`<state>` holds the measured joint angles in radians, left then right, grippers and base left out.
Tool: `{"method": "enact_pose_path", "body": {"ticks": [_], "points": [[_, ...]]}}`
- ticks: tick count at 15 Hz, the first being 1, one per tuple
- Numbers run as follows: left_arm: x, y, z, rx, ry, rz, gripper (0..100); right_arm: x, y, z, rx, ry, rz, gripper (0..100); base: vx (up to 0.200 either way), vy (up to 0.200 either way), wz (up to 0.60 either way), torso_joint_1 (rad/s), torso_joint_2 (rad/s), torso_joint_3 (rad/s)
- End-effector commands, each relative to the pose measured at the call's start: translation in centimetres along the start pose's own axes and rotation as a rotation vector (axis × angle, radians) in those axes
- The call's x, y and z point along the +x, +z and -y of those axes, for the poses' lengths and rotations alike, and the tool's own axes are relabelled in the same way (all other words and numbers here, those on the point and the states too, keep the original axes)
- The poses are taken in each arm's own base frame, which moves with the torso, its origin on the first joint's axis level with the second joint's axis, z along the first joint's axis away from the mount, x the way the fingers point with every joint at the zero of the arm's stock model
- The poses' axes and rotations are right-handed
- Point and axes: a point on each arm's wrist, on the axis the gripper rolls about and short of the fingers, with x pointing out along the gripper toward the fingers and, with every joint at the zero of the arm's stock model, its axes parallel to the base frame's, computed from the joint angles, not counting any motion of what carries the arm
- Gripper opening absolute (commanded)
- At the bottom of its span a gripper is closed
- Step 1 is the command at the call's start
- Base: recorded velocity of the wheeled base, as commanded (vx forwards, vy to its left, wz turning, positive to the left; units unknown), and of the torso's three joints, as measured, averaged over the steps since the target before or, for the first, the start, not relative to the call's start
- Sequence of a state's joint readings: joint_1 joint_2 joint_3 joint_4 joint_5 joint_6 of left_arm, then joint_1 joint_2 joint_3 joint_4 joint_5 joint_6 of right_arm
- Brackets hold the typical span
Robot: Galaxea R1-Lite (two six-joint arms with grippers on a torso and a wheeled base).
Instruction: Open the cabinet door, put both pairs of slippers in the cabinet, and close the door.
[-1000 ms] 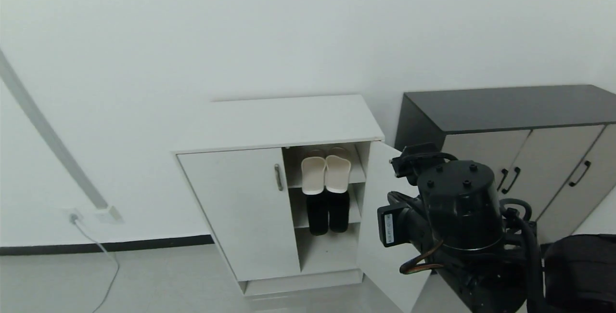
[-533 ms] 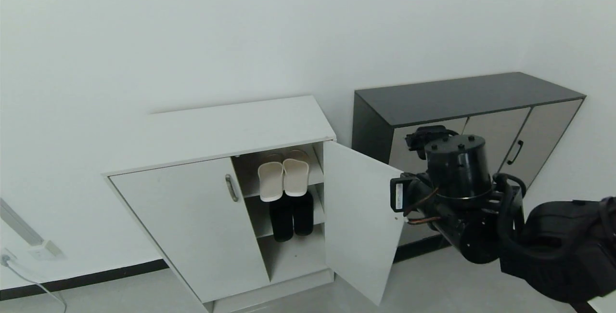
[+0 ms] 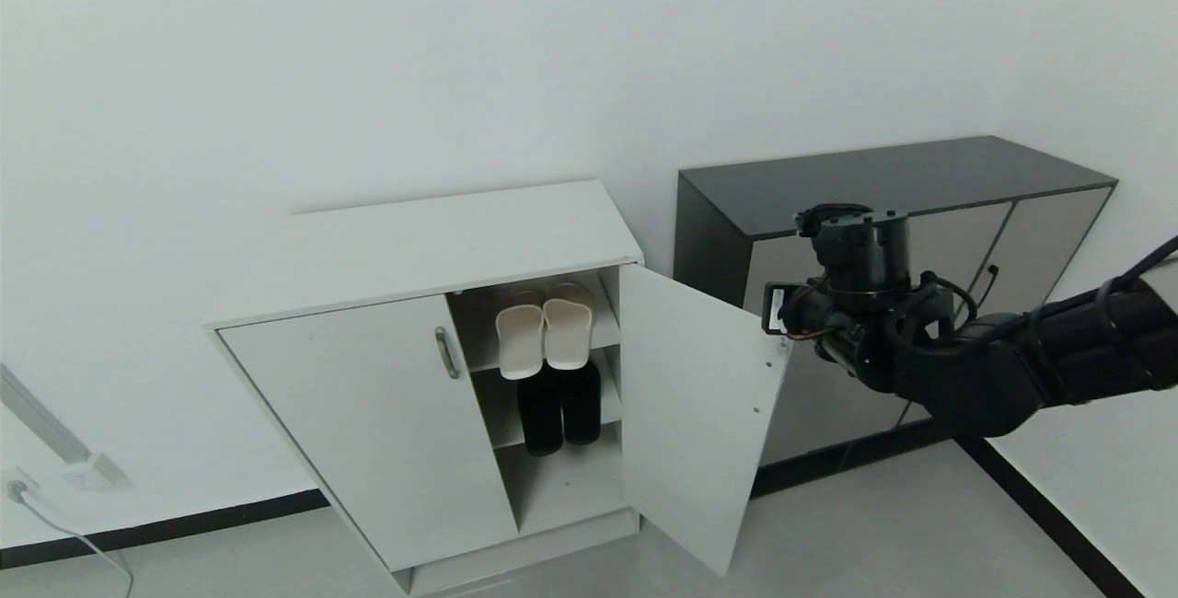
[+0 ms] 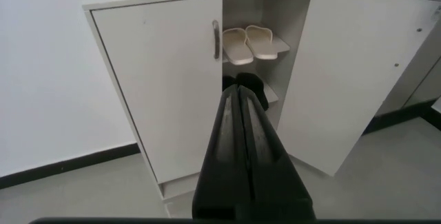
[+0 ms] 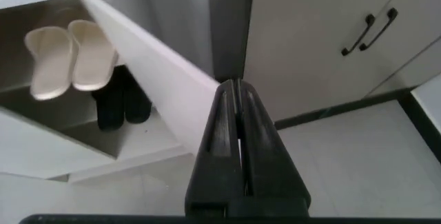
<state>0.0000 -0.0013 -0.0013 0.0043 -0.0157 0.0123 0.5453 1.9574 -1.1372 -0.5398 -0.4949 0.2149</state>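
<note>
Both slipper pairs shelved, cabinet door open.

Inside the white cabinet (image 3: 442, 239): cream slippers (image 3: 545, 333) on the upper shelf, black slippers (image 3: 558, 407) on the shelf directly below. Right door (image 3: 695, 396) wide open, left door (image 3: 368, 432) shut. Right gripper (image 5: 238, 86), fingers pressed together and holding nothing, near the free edge of the open door; contact impossible to tell. Left gripper (image 4: 239, 89) likewise closed and empty, out in front of the cabinet, pointing toward the opening. Dark cabinet (image 3: 883, 179) alongside, on the right.
</note>
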Motion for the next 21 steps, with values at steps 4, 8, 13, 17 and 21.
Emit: {"method": "enact_pose_path", "body": {"ticks": [4, 8, 13, 17, 21], "points": [[0.0, 0.0, 0.0, -0.002, 0.0, -0.003, 0, 6.1, -1.0, 1.4, 0.027, -0.05, -0.004, 0, 0.0, 0.0, 0.0, 0.0, 0.0, 0.0], [0.0, 0.0, 0.0, -0.002, 0.0, -0.001, 0, 8.2, -2.2, 2.2, 0.029, -0.062, -0.028, 0, 0.0, 0.0, 0.0, 0.0, 0.0, 0.0], [0.0, 0.0, 0.0, -0.002, 0.0, -0.003, 0, 8.6, -2.8, 2.3, 0.022, -0.058, -0.05, 0, 0.0, 0.0, 0.0, 0.0, 0.0, 0.0], [0.0, 0.0, 0.0, -0.002, 0.0, -0.003, 0, 8.6, -3.0, 2.0, 0.018, -0.055, -0.055, 0, 0.0, 0.0, 0.0, 0.0, 0.0, 0.0], [0.0, 0.0, 0.0, -0.003, 0.0, -0.001, 0, 7.7, -3.7, 0.8, 0.006, -0.034, -0.113, 0, 0.0, 0.0, 0.0, 0.0, 0.0, 0.0]]}}
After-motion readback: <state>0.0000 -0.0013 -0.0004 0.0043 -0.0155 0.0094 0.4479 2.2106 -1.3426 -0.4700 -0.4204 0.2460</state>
